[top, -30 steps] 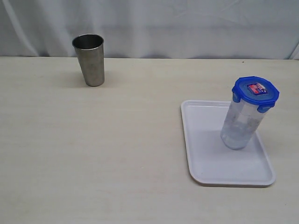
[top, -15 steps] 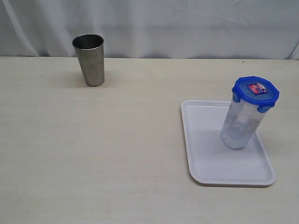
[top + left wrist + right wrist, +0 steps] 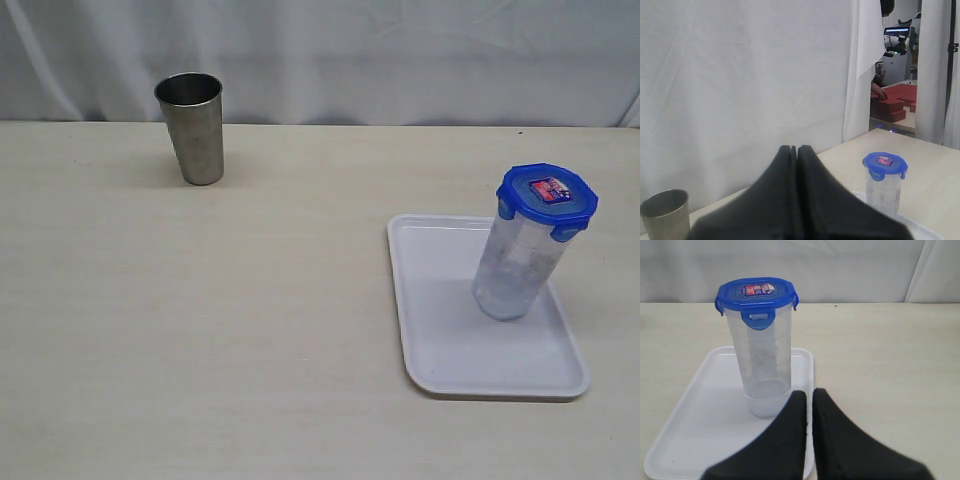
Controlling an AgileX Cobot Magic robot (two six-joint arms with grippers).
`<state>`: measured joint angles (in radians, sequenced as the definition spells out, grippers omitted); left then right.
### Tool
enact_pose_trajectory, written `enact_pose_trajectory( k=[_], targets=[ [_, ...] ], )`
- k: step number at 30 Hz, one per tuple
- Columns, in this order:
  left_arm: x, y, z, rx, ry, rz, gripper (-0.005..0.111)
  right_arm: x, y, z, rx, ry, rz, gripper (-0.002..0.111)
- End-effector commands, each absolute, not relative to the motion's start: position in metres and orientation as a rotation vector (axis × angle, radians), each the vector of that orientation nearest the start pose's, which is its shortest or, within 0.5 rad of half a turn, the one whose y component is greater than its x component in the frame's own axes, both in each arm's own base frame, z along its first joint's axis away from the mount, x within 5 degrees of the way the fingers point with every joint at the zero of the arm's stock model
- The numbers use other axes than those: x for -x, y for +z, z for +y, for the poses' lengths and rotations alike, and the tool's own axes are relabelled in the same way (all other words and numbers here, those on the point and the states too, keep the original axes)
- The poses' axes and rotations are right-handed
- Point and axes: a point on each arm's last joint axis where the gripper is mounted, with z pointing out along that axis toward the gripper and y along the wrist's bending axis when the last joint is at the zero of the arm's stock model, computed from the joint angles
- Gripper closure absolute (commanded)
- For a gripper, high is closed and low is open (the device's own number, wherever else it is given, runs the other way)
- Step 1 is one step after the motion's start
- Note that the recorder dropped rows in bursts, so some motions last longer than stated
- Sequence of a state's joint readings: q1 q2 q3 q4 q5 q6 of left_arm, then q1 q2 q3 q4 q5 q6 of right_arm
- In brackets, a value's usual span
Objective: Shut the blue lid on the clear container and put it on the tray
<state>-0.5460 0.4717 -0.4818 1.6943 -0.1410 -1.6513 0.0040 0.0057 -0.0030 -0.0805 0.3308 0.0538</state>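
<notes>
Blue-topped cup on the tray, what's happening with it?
Nothing is touching it right now. The clear container stands upright on the white tray with the blue lid on top. The left gripper and right gripper are both shut, empty and away from it. A steel cup stands apart on the table.

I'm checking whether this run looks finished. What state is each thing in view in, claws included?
tray: lying flat, one thing standing on it.
clear container: upright on the tray, lidded.
blue lid: on the clear container, visible flaps folded down.
steel cup: upright, open-topped, off the tray.
left claw: shut, holding nothing.
right claw: shut, holding nothing.
</notes>
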Motion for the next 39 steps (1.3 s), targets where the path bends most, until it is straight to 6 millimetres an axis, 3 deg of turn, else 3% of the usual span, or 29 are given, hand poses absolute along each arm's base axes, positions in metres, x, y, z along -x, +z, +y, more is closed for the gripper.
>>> enact_pose_trajectory(
  k=[1, 8, 10, 13, 19, 22, 27, 31, 34, 36, 39],
  targets=[
    [-0.082, 0.339, -0.064, -0.542, -0.509, 1.413, 0.107, -0.054, 0.183, -0.002, -0.002, -0.037, 1.817, 0.104],
    [-0.083, 0.339, -0.063, -0.520, -0.514, 1.417, 0.107, -0.054, 0.183, -0.002, -0.002, -0.037, 1.817, 0.104],
    [-0.083, 0.340, -0.063, -0.431, -0.609, 1.440, 0.107, -0.054, 0.183, -0.002, -0.002, -0.037, 1.817, 0.104],
    [-0.083, 0.344, -0.062, -0.157, -0.900, 1.488, 0.107, -0.054, 0.183, -0.002, -0.002, -0.037, 1.817, 0.104],
    [-0.086, 0.350, -0.056, 0.552, -1.552, 1.461, 0.107, -0.054, 0.183, -0.002, -0.002, -0.037, 1.817, 0.104],
    [-0.087, 0.350, -0.054, 0.807, -1.754, 1.401, 0.107, -0.054, 0.183, -0.002, -0.002, -0.037, 1.817, 0.104],
    [-0.079, 0.354, -0.048, 0.846, -1.822, 1.342, 0.107, -0.054, 0.183, -0.002, -0.002, -0.037, 1.817, 0.104],
    [-0.064, 0.362, -0.031, 0.844, -1.801, 1.195, 0.107, -0.054, 0.183, -0.002, -0.002, -0.037, 1.817, 0.104],
    [-0.045, 0.368, -0.011, 0.868, -1.698, 0.979, 0.107, -0.054, 0.183, -0.002, -0.002, -0.037, 1.817, 0.104],
    [-0.028, 0.370, -0.002, 0.927, -1.728, 0.804, 0.107, -0.054, 0.183, -0.002, -0.002, -0.037, 1.817, 0.104],
    [0.002, 0.373, 0.002, 0.856, -1.709, 0.639, 0.107, -0.054, 0.183, -0.002, -0.002, -0.037, 1.817, 0.104]
  ],
)
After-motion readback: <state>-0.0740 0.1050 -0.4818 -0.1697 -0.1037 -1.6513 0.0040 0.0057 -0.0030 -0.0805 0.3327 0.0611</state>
